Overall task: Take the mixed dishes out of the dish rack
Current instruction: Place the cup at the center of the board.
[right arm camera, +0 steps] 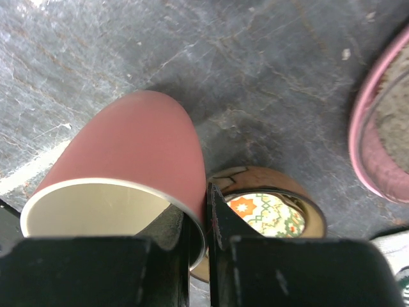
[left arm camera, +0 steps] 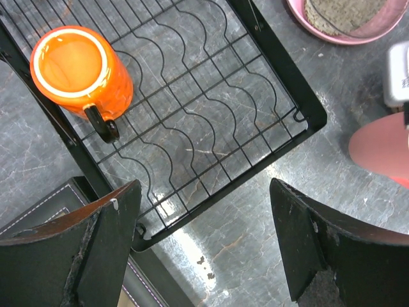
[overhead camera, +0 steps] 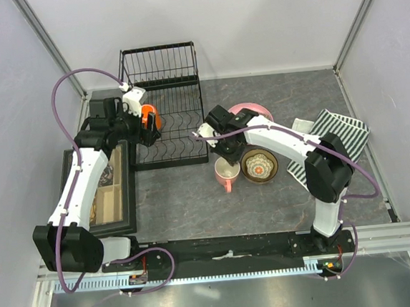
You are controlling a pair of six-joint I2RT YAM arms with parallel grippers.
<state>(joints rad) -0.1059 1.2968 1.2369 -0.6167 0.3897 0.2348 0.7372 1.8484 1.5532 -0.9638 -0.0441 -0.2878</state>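
The left gripper (left arm camera: 204, 211), jaws spread wide, hovers over the rack (left arm camera: 284, 64); the upside-down orange mug (left arm camera: 77, 67) stands ahead-left, its handle facing the gripper.

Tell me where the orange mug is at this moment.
In the left wrist view, the orange mug stands upside down on the flat base of the dish rack, close to the rack's left edge.
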